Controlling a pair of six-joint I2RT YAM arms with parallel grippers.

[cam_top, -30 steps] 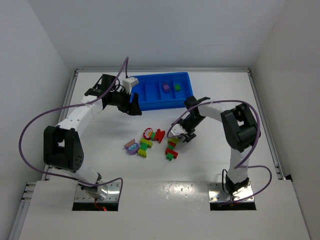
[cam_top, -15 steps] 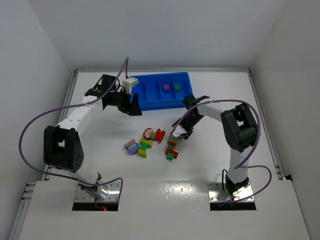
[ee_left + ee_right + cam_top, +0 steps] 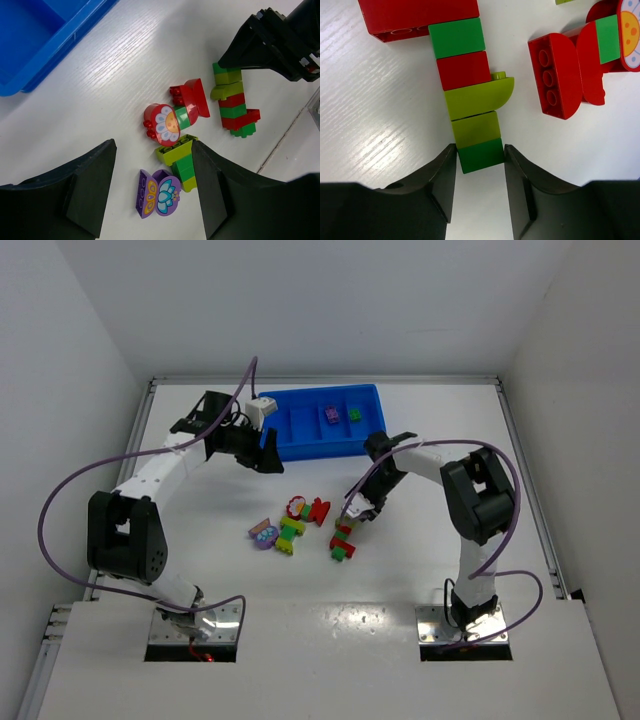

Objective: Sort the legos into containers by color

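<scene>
Loose legos lie mid-table: a purple butterfly brick [image 3: 263,533], a yellow-green and green cluster [image 3: 290,533], a red flower brick [image 3: 297,506], a red brick [image 3: 320,510] and a stack of red, green and yellow-green bricks [image 3: 343,540]. My right gripper [image 3: 352,510] is shut on the dark green end brick [image 3: 481,155] of that stack [image 3: 465,75], which lies on the table, with one jaw on each side [image 3: 480,149]. My left gripper [image 3: 268,455] is open and empty, above the table beside the blue tray [image 3: 300,448]. In its wrist view the butterfly brick [image 3: 159,194] shows between its fingers [image 3: 153,145].
The tray holds a purple brick [image 3: 330,414] and a green brick [image 3: 354,414] in separate compartments. Its corner shows in the left wrist view [image 3: 45,70]. White walls enclose the table on three sides. Purple cables loop off both arms.
My right gripper has shifted slightly left, onto the upper end of the red and green stack. The left arm and the other bricks have not moved.
</scene>
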